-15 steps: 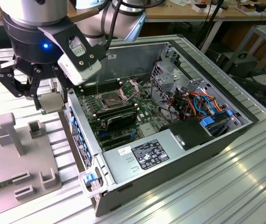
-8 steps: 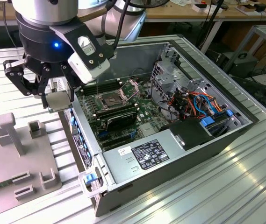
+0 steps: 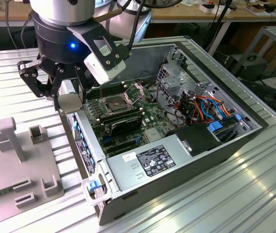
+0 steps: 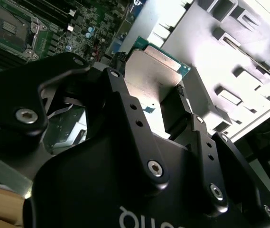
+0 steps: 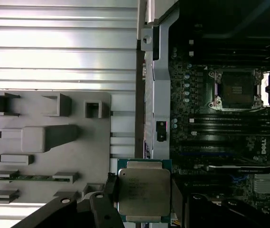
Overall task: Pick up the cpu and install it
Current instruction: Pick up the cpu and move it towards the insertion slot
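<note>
While the black gripper (image 5: 143, 192) clamps the thin square silver-grey cpu (image 5: 143, 184) by opposite edges (light, stiff, slick), I'd judge its underside fragile: edges only.

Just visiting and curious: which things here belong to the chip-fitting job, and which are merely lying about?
Part of the job: the cpu, held in the gripper; the open socket on the motherboard.
Lying about: the grey parts tray; the power supply; the coloured cables; the memory sticks.
</note>
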Tool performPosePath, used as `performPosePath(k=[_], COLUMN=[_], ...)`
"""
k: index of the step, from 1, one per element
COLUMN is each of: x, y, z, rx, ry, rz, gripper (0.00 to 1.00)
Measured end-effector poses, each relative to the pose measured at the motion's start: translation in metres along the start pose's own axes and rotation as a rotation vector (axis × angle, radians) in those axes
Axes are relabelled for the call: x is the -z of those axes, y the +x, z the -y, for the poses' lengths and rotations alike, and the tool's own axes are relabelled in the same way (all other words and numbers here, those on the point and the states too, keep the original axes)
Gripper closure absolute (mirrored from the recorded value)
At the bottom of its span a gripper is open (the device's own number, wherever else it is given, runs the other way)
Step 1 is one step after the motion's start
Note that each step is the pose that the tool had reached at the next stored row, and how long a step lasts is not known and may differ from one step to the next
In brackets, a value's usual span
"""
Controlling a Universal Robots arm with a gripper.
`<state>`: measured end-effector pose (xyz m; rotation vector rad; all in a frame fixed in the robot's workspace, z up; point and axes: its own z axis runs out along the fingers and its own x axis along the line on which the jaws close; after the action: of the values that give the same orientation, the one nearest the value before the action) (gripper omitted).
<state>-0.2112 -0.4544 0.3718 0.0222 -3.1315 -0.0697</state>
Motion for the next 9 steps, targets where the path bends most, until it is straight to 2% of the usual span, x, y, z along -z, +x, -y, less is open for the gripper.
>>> performPosePath(k=[3, 9], x=[0.0001, 0.0001], y=[-0.0029, -0.0032], z=[0.0001, 0.0001], rx=[0.0, 0.0], ry=[0.0001, 0.0001], rz=[0.0, 0.0], gripper=[0.45, 0.45])
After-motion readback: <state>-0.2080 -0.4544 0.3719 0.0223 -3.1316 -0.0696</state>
